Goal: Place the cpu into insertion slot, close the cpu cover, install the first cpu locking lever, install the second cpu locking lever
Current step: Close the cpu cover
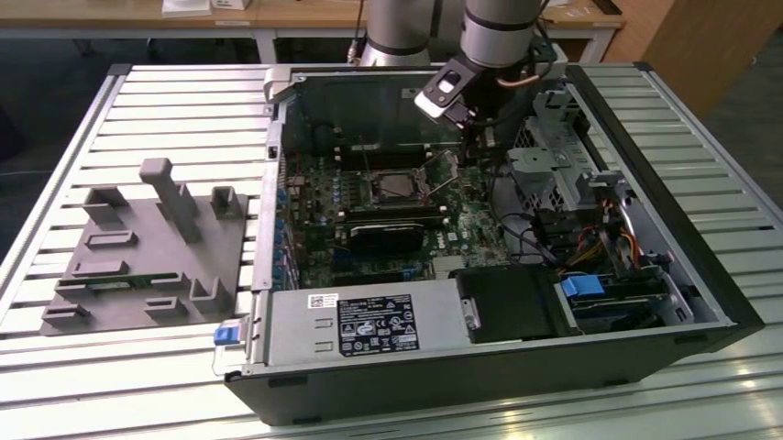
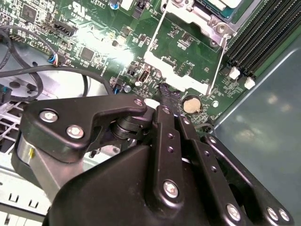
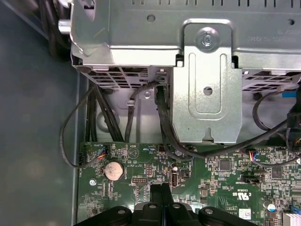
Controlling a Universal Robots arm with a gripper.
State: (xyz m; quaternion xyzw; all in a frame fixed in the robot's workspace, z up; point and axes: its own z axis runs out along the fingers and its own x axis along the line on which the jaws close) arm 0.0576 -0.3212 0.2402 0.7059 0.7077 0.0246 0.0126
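The insertion slot (image 1: 394, 186) sits mid-motherboard inside the open computer case. In the second wrist view the pale cpu (image 2: 225, 5) lies in the socket, and the silvery cpu cover (image 2: 207, 21) is open. The two thin side arms of the cover reach out from the socket towards my gripper. My gripper (image 1: 481, 137) hangs over the board on the exterior view's right of the socket. Its black fingers are shut together, with the tips (image 2: 164, 92) low over the green board (image 3: 160, 190). I see nothing held between them.
A silver drive cage (image 3: 202, 80) with black cables (image 3: 164, 127) stands close beyond the gripper. A coin battery (image 2: 190, 104) and long black memory slots (image 2: 263, 37) lie nearby. A black block (image 1: 391, 236) sits below the socket. A grey fixture (image 1: 147, 247) lies on the slatted table.
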